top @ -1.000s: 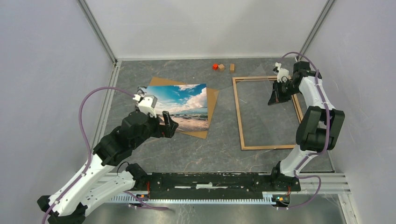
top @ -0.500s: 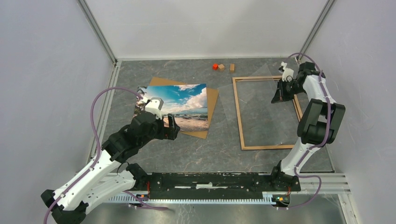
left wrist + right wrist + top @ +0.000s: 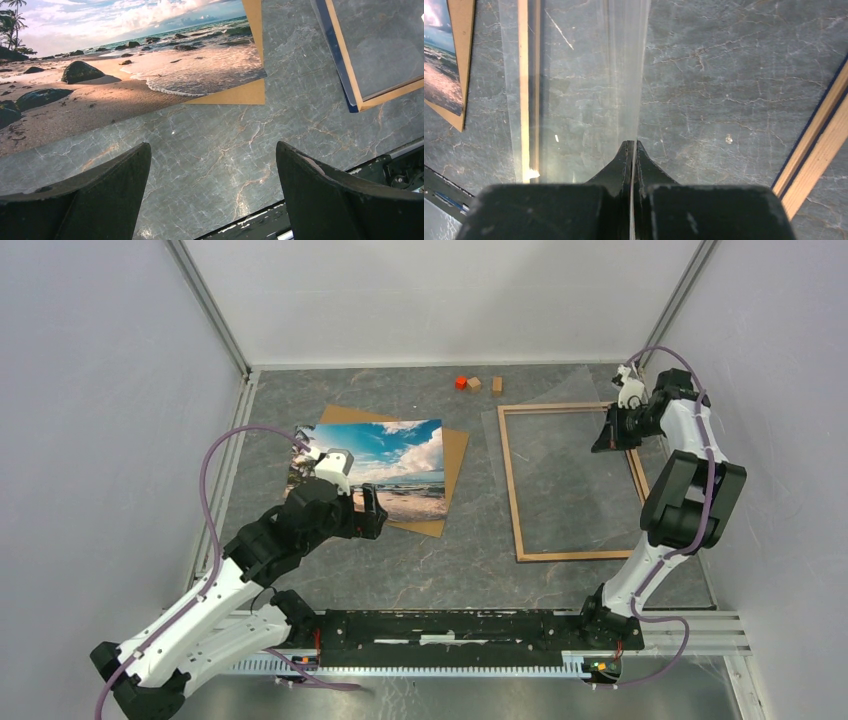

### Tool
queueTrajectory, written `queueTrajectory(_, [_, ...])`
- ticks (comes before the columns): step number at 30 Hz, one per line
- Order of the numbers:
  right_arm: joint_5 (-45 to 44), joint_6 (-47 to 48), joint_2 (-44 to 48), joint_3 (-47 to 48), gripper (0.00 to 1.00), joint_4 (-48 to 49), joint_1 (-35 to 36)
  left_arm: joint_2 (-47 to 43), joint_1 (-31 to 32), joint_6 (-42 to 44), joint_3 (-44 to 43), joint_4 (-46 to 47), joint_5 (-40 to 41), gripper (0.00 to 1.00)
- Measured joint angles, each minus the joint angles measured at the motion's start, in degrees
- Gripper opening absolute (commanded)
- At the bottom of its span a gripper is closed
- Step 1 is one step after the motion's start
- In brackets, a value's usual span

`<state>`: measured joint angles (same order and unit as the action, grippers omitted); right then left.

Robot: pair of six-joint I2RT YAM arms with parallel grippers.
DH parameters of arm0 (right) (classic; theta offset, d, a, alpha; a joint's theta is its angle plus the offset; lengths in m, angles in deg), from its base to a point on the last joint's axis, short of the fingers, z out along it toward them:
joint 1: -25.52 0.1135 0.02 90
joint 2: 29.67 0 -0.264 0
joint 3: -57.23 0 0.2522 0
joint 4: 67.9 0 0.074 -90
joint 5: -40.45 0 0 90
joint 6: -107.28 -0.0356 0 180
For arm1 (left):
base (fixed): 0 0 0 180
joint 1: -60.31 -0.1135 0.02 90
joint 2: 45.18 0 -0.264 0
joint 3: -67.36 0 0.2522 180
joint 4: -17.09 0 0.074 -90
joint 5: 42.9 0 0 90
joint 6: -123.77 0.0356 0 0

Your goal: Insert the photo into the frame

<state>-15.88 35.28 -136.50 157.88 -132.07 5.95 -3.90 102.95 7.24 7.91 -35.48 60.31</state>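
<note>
Photo lies flat on a brown board left of the frame, left gripper hovering at its near edge with fingers spread wide, right gripper near the frame's far right corner pinching a clear sheet.

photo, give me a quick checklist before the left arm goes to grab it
1. Left end effector open: ok.
2. Photo uncovered, lying on the brown backing board: ok.
3. Left fingers around the photo's edge: not ok, they hang over the table beside its near edge.
4. Right end effector shut on the clear sheet: ok.
5. Frame opening free of that sheet: not ok, the sheet hangs over it.
</note>
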Motion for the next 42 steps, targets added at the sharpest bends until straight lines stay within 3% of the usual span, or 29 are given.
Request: queueTrajectory(42, [-1.8, 1.3, -1.6, -2.0, 0.00, 2.8, -4.9, 1.1, 0.0, 0.0, 0.0, 1.5, -0.3, 1.00])
